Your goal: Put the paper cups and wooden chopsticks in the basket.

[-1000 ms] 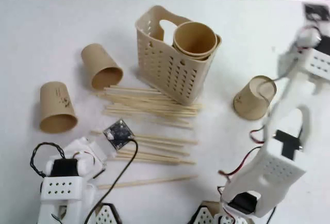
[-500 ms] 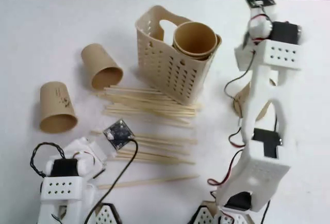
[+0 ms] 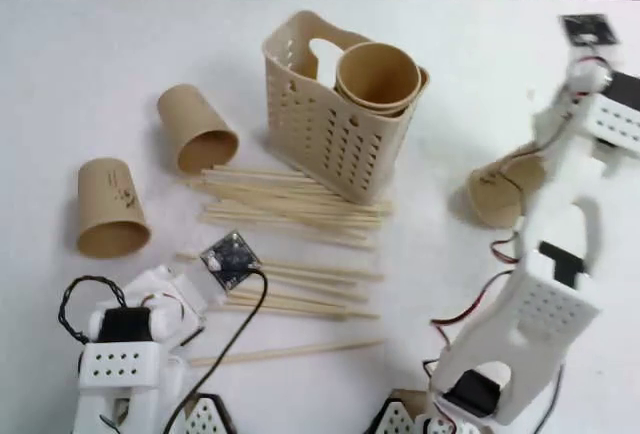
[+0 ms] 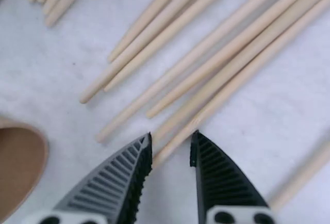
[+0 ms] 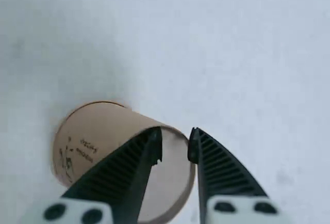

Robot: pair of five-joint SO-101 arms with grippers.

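A beige slotted basket (image 3: 330,129) stands mid-table with paper cups (image 3: 378,76) nested inside. Two more paper cups (image 3: 197,129) (image 3: 110,207) lie on their sides to its left. Wooden chopsticks (image 3: 290,204) (image 4: 216,59) are strewn in front of the basket. My left gripper (image 4: 170,144) hovers low over the chopstick ends, its fingers a little apart and holding nothing. To the right of the basket lies a fourth paper cup (image 3: 500,192) (image 5: 98,141). My right gripper (image 5: 175,144) is at its rim, its fingers apart.
A single chopstick (image 3: 285,352) lies apart near the front edge. The left arm's base (image 3: 120,364) and the right arm's base (image 3: 500,354) stand at the front. White tabletop (image 3: 90,64) stretches open at the back left.
The right arm swung up toward the back of the table, then came back down onto the right cup. That cup has turned and shifted slightly right. The left arm has not moved.
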